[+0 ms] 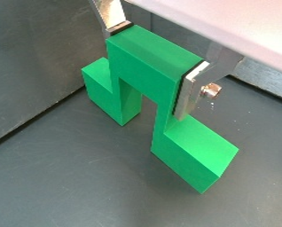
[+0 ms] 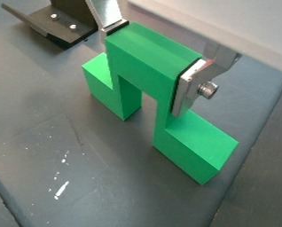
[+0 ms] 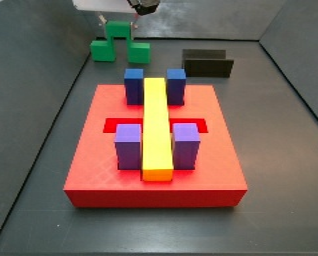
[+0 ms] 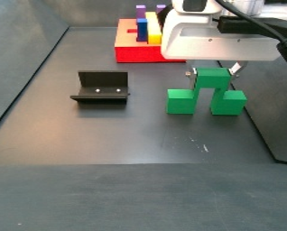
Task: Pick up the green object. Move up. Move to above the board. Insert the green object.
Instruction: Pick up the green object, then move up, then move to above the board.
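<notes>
The work area is a dark grey floor (image 4: 97,144) enclosed by dark walls. All positions below are referenced to the green piece (image 4: 207,93), which stands on this floor on its two lower side cubes, with the taller middle cube raised between them.

In a side view, the fixture (image 4: 101,87), a dark L-shaped bracket on a base plate, stands on the floor to the left of the green piece and well apart from it. A wrist view shows the same fixture (image 2: 58,21) beyond the green piece (image 2: 155,97).

The pincer (image 4: 214,69) sits directly over the green piece, under the white arm housing. In both wrist views its silver fingers (image 1: 193,89) press flat against opposite faces of the middle cube (image 1: 150,58), so the pincer is clamped on the green piece. The side cubes rest on the floor.

The red board (image 4: 136,47) lies behind the green piece, well apart. In a side view the board (image 3: 95,160) occupies the foreground, carrying blue posts (image 3: 135,80), purple posts (image 3: 128,145) and a long yellow bar (image 3: 155,125). The green piece (image 3: 118,46) lies beyond its far left corner, and a black block (image 3: 206,62) stands to the right of the green piece.
</notes>
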